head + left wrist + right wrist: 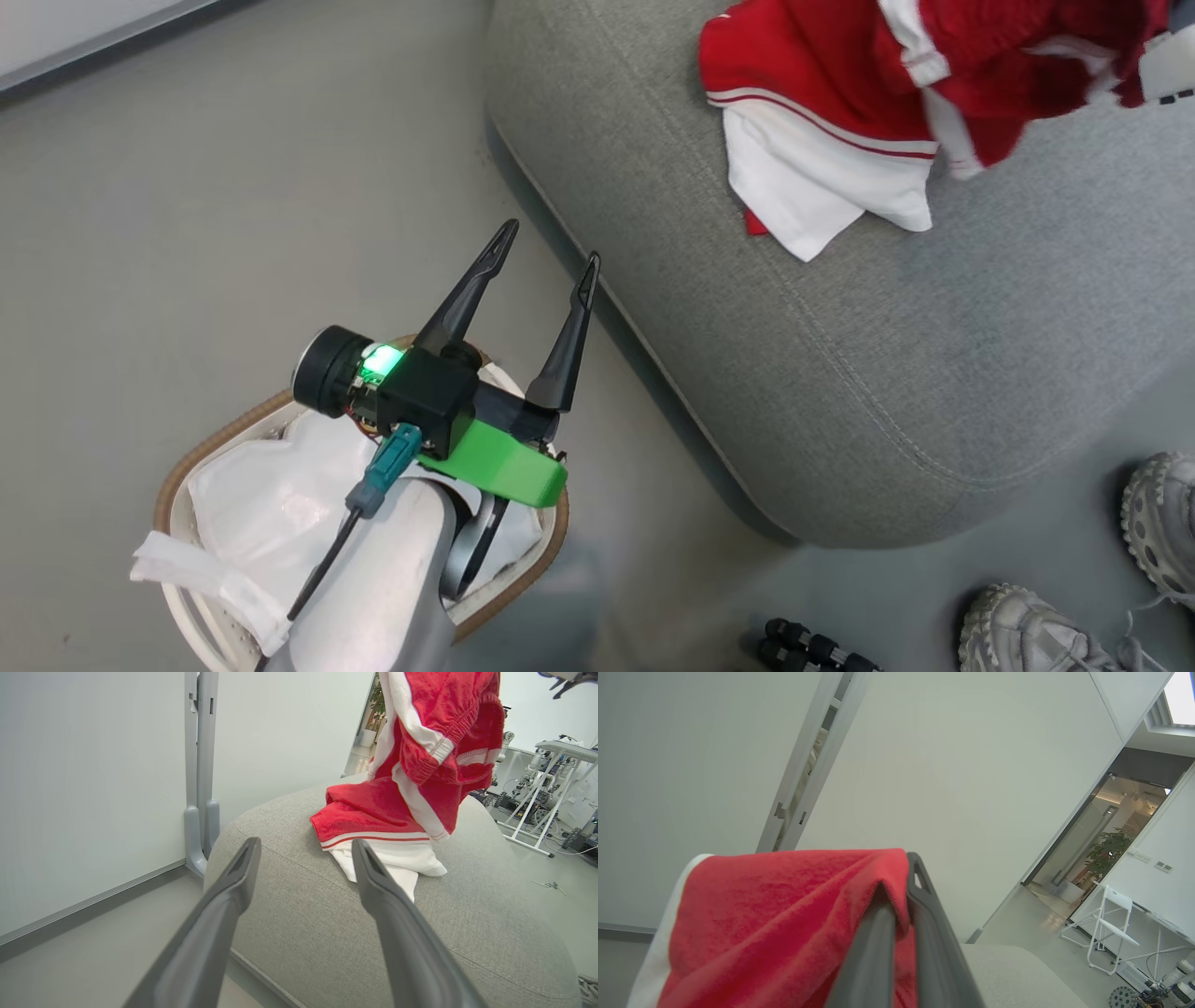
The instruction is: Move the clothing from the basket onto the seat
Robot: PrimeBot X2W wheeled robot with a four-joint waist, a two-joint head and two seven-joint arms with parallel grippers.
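**The red garment [1018,75] hangs over the seat [840,373] in my right pincer [899,882]**

A red-and-white garment [822,140] lies on the grey seat; the red garment hangs over it, my right pincer's fingers pressed together on its cloth. My left pincer [551,241] is spread wide, holding nothing, over the basket [173,476] and its white liner [271,485].

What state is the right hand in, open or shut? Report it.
Shut: the right hand pinches the red clothing between its fingers.
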